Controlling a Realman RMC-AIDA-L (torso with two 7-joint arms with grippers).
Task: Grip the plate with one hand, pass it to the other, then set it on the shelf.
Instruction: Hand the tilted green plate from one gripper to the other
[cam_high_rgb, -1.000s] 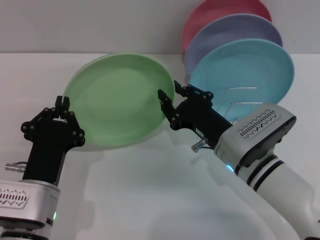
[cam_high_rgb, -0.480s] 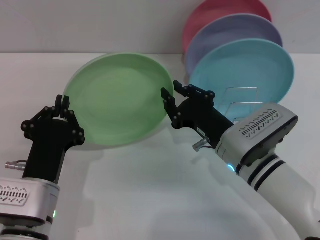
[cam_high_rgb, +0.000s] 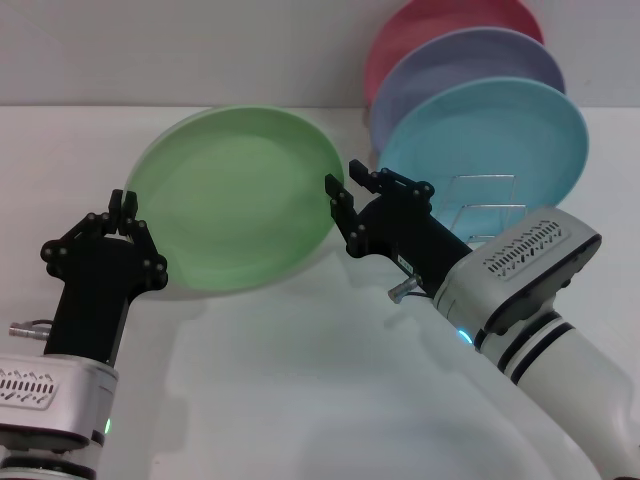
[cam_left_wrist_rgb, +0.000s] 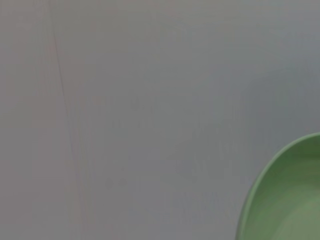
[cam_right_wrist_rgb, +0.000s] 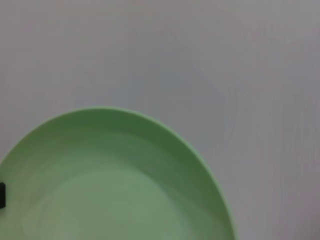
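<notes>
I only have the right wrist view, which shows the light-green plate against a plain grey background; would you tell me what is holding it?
Observer: The left gripper is shut on the light-green plate at the rim farthest from your arm, holding it tilted in the air.
Operator: Thank you. Where does my right gripper stand, and is the shelf near?
Observer: The right gripper is at the plate's opposite rim with its jaws closed on it. The wire shelf stands just beyond that arm, with a turquoise plate upright at it.
</notes>
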